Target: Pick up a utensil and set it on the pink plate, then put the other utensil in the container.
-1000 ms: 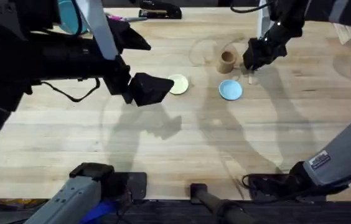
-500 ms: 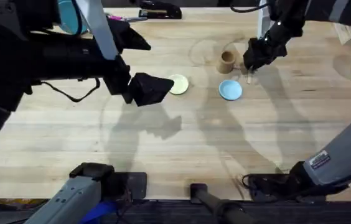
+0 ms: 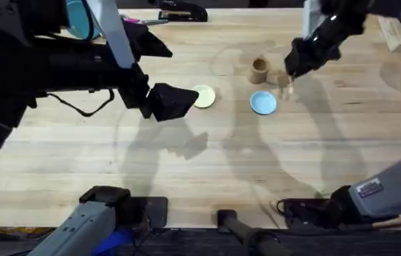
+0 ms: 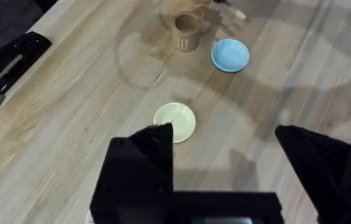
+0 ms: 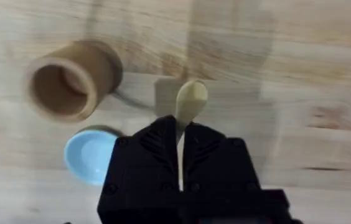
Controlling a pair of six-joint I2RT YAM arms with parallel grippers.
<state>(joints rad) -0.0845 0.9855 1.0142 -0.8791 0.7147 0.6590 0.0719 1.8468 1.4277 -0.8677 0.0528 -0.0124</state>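
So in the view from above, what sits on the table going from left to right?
Left pincer → yellow plate → cup and blue plate, about level → spoon held in the right pincer.

Tan cup point(image 5: 71, 79); pale spoon point(image 5: 190, 99)

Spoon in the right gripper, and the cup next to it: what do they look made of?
The spoon looks like pale, unvarnished wood: matte cream surface, thin flat handle pinched in the right gripper. The cup seems wood or bamboo, though cork or cardboard is possible: tan-brown, matte, thick-walled, with no shine. Grain isn't clear on either.
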